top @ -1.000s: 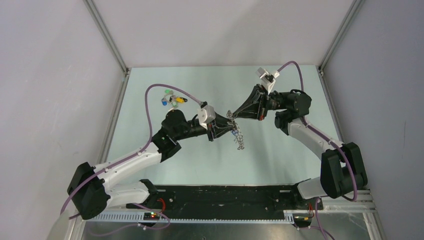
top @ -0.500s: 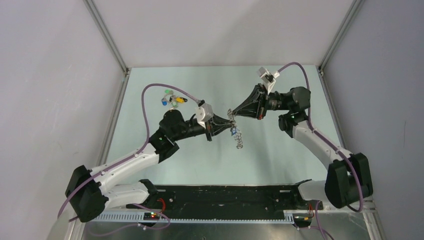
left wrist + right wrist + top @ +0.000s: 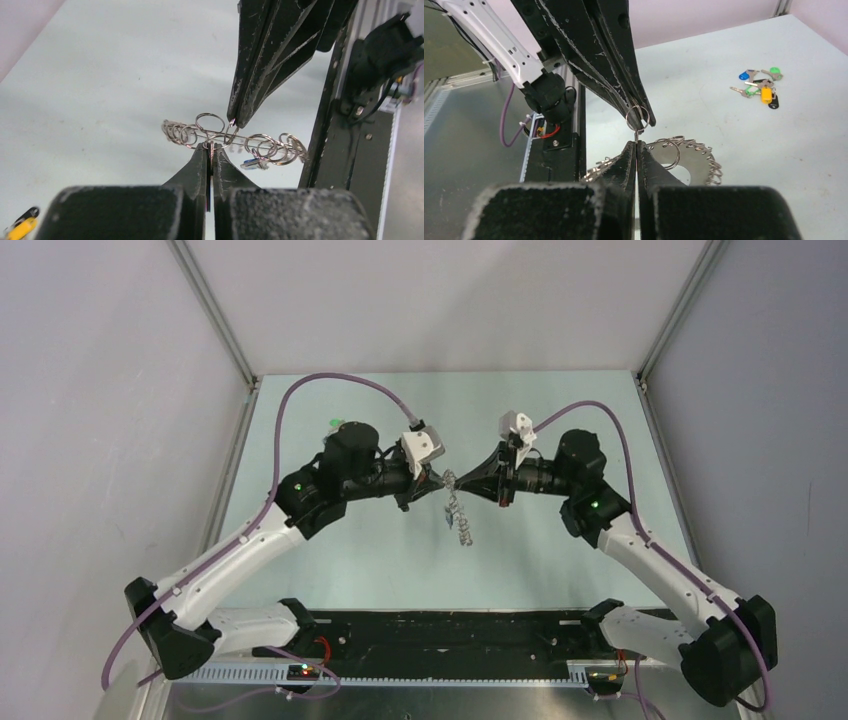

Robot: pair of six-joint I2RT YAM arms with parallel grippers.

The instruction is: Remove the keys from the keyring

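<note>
The keyring (image 3: 457, 512), a flat silvery ring frilled with wire loops, hangs above the table between both grippers. In the left wrist view it is edge-on (image 3: 260, 145), with a small blue-headed key (image 3: 251, 164) dangling under it. My left gripper (image 3: 210, 147) is shut on its rim, and shows in the top view (image 3: 440, 480). My right gripper (image 3: 636, 143) is shut on a small wire loop (image 3: 638, 117) at the rim, with the ring's flat face (image 3: 696, 159) just beyond it; it shows in the top view (image 3: 464, 481). The two tips nearly touch. I see a black key on the table.
A loose cluster of green, blue, yellow and black keys (image 3: 760, 87) lies on the pale green table (image 3: 560, 550) at the far left, mostly hidden behind my left arm in the top view. A black rail (image 3: 450, 625) runs along the near edge.
Both arms have shifted left and swung round, now meeting tip to tip. The keyring has moved with them and hangs lower between the tips.
</note>
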